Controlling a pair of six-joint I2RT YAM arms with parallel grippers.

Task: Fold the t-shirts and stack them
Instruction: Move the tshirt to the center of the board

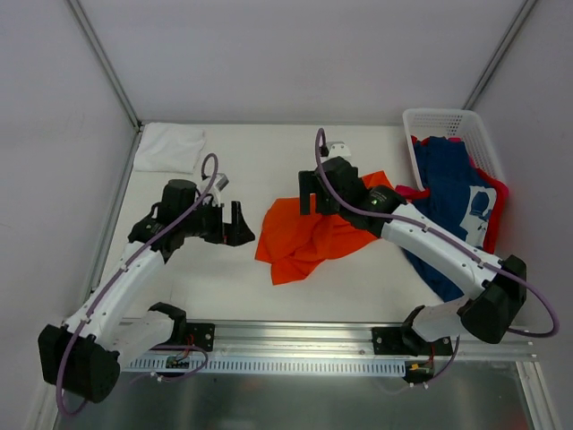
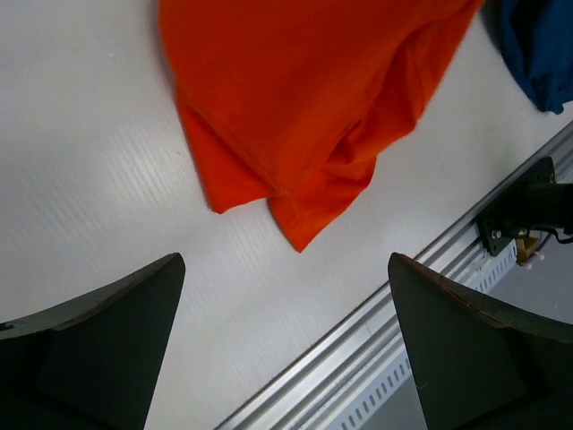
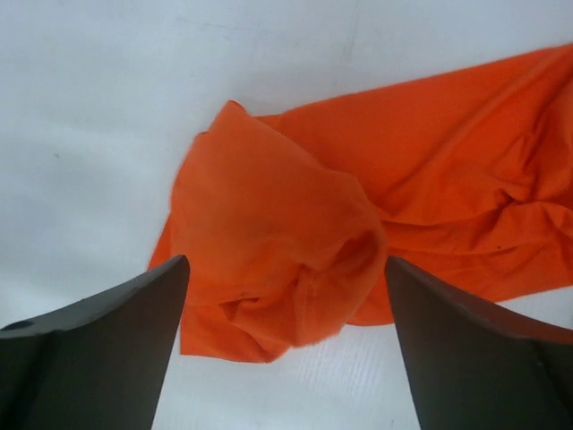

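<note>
My left arm (image 1: 134, 269) folds back to its elbow at the near left corner, then reaches forward, the wrist turned to the right. The left jaws stand wide open with nothing between them, above bare surface (image 1: 251, 161) just left of the orange t-shirt (image 1: 309, 237). On the left wrist camera I see both fingers (image 2: 107, 340) apart, the shirt's near corner ahead of them and the metal rail (image 1: 295, 336) running along the near edge.

My right arm (image 1: 439, 246) bends at its elbow in the near right corner and stretches diagonally to the middle, the wrist over the far side of the orange t-shirt. The right jaws are also spread open. Through that wrist camera a bunched hump of orange cloth sits between the fingertips (image 3: 98, 349) and below them, and I cannot see it touching either one. The shirt lies crumpled, not flat, near the middle of the surface.

The white t-shirt (image 1: 168, 148) lies at the far left corner, apparently folded. The navy t-shirt (image 1: 452, 197) with white print spills from the white lattice basket (image 1: 448, 121) onto the surface, and the right forearm covers part of it. Only edges of the pink-red t-shirt (image 1: 499, 193) show around the navy one. I cannot make out how the rest of it lies.
</note>
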